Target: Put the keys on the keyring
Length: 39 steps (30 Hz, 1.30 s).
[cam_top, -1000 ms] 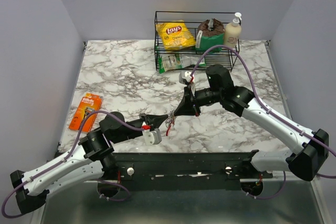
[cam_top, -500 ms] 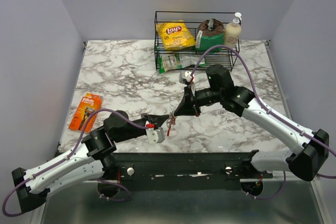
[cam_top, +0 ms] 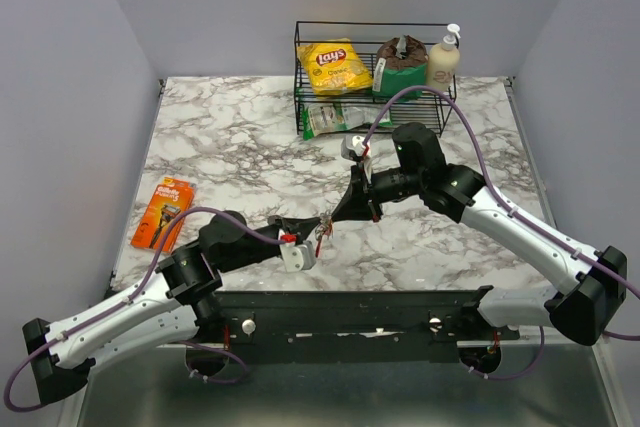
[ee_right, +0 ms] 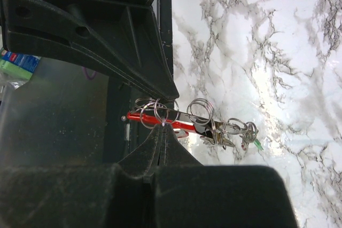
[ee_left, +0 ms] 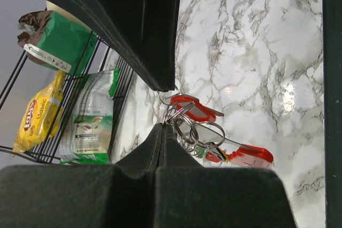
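Both sets of jaws pressed together, tips meeting over mid worktop (cam_top: 230,147). Left gripper (ee_left: 162,128) and right gripper (ee_right: 162,127) each pinch the keyring (ee_right: 156,111) bunch. Keys (ee_left: 247,156) hang off it, between the two.

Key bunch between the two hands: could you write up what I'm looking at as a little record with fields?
Left hand: shut, tip pinching a ring of the key bunch
Right hand: shut, tip on the rings too, facing the left hand
Key bunch: several wire rings, keys and red tags tangled together, trailing sideways from both tips
Table: white marble pattern
Left side: orange razor pack, lying flat, untouched
Back: wire rack holding a chips bag and other items
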### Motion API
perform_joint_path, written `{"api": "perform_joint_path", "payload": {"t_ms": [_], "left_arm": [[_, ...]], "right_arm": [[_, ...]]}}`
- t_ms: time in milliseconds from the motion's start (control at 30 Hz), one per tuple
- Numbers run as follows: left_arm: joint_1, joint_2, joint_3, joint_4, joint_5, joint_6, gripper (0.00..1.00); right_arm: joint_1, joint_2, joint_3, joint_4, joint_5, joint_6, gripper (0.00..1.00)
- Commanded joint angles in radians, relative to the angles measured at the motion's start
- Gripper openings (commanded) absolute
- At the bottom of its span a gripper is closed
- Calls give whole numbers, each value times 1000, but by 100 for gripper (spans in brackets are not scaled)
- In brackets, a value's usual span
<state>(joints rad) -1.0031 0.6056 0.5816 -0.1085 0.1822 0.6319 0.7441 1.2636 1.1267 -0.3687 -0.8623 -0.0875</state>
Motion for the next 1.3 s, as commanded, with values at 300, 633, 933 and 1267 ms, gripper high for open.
{"api": "perform_joint_path", "payload": {"t_ms": [300,633,933,1267], "left_arm": [[-11,77,11,47,-89,8,0],[-12,129,-16,145,-145,-34,0],[-12,132,-126,329,-167,-72,0],[-12,138,-282,538,-230,-136,0]], "right_arm": [[-2,26,33,-10,-40,5,0],[-2,80,27,-12,-3,14,0],[-2,143,15,-7,51,5,0],[-2,200,-31,34,57,14,1]]}}
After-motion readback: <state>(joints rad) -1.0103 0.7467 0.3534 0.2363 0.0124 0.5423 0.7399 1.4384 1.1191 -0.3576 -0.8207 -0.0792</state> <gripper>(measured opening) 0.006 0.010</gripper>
